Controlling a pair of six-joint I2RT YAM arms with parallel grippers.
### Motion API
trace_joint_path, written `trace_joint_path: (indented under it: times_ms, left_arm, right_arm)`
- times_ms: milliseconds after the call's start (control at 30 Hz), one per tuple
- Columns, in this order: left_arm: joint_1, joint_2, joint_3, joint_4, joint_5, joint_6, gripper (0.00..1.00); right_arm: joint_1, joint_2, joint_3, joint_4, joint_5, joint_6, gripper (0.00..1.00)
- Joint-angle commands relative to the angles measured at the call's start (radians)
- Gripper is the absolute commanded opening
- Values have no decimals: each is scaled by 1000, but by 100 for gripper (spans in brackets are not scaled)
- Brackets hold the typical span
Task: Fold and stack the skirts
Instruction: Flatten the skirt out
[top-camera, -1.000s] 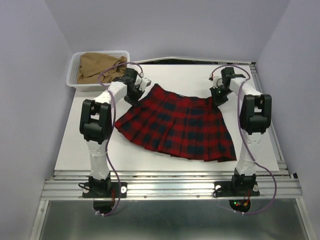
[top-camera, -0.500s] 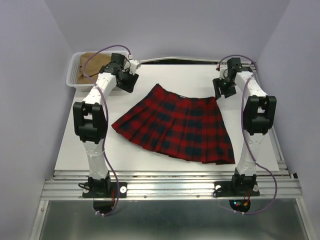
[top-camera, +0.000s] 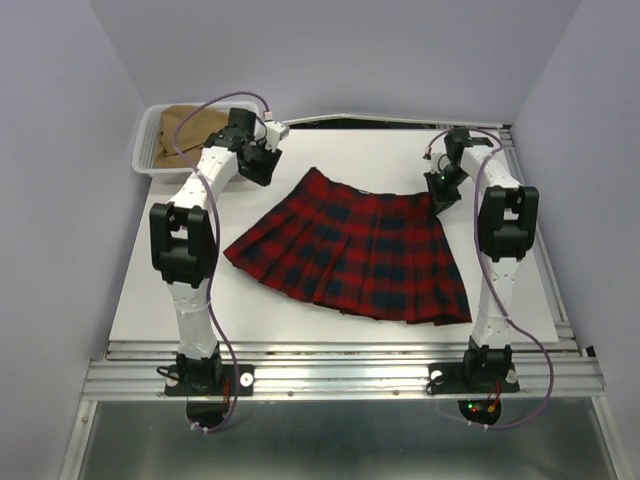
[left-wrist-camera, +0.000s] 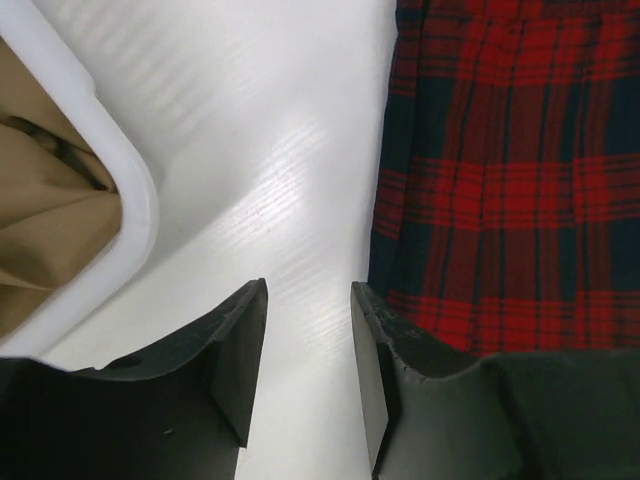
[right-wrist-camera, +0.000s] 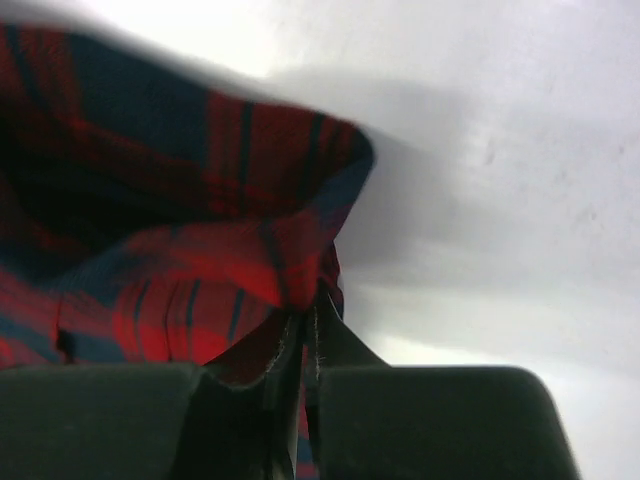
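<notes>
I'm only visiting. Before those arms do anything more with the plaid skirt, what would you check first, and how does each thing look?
1. Right gripper shut on the plaid skirt corner: ok.
2. Left gripper holding the other corner: not ok, open over the table.
3. The plaid skirt spread flat: ok, apart from the pinched corner.
4. Tan skirt out of the basket: not ok, it lies inside.
5. Grip deep enough to lift: cannot tell.

Edge of the tartan skirt (right-wrist-camera: 190, 210) between tightly closed fingers (right-wrist-camera: 342, 346)
</notes>
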Motion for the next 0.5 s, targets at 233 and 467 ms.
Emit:
trace_joint_path:
  times_ms: [233, 467]
  left_arm:
    - [-21, -48, -249, -107, 5, 181, 22]
    - [-145, -131, -294, -227, 191, 310, 16]
  right_arm:
    - [83, 221, 359, 257, 40, 13, 8]
    - [165, 176, 380, 497, 212, -4, 79]
